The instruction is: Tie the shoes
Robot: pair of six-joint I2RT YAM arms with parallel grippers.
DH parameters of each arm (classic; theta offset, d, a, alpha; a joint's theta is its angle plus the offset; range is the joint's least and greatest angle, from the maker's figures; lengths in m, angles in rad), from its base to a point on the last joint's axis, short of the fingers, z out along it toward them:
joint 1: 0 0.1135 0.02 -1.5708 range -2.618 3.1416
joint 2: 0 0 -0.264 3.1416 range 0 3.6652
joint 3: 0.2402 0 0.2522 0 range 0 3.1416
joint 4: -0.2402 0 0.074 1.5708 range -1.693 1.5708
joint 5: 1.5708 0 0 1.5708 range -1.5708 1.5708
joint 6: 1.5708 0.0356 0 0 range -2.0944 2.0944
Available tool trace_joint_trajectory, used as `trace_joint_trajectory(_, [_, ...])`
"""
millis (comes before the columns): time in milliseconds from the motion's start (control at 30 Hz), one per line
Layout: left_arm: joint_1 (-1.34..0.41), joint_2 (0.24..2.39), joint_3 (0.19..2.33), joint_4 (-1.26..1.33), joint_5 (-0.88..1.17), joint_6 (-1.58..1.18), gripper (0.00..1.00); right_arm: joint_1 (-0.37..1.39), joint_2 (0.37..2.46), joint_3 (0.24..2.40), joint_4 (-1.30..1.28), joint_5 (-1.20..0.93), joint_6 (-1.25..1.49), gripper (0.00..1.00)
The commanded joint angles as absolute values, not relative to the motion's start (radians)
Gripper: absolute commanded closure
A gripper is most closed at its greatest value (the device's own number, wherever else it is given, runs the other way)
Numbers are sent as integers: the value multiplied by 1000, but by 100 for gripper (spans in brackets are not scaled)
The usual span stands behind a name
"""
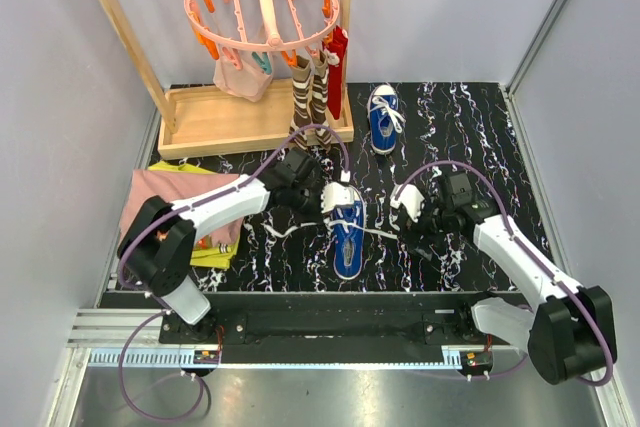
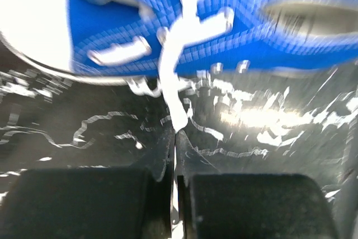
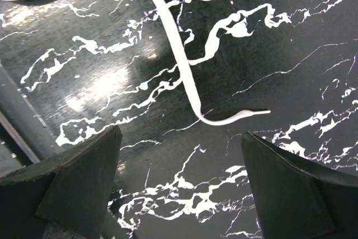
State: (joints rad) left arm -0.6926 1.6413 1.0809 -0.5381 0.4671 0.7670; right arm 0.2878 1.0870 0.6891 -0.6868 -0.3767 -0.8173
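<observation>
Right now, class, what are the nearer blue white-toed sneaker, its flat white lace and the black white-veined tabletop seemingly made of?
Blue sneaker: likely canvas, woven grid shows; toe cap smooth, probably rubber. White lace: flat limp matte textile. Tabletop: glossy marble-print, glare-reflecting; perhaps laminate or vinyl.

At the counter's (image 1: 480, 137) far left corner I saw a wooden stand (image 1: 230, 119) carrying a pink clip hanger (image 1: 262, 2), with striped socks (image 1: 308, 97) and perhaps a red sock (image 1: 338, 55) dangling. A pink cloth (image 1: 175, 195) lay over a yellow cloth (image 1: 215, 255) at the left edge.
</observation>
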Motion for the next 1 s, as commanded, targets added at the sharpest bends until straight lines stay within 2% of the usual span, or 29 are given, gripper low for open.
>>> trace_joint_trajectory(0, [-695, 1566, 1060, -375, 589, 533, 100, 285, 1130, 689, -609, -356, -842, 7])
trace_joint_trajectory(100, [-693, 1531, 1028, -292, 601, 428, 100, 285, 1146, 669, -577, -370, -851, 10])
trace_joint_trajectory(467, [-623, 1407, 864, -5, 679, 60, 100, 285, 1314, 713, -505, -509, -855, 38])
trace_joint_trajectory(633, [-614, 1404, 859, 43, 716, 23, 100, 285, 1394, 739, -494, -474, -873, 40])
trace_joint_trajectory(967, [-614, 1431, 870, 72, 753, 5, 100, 285, 1410, 712, -482, -373, -908, 41])
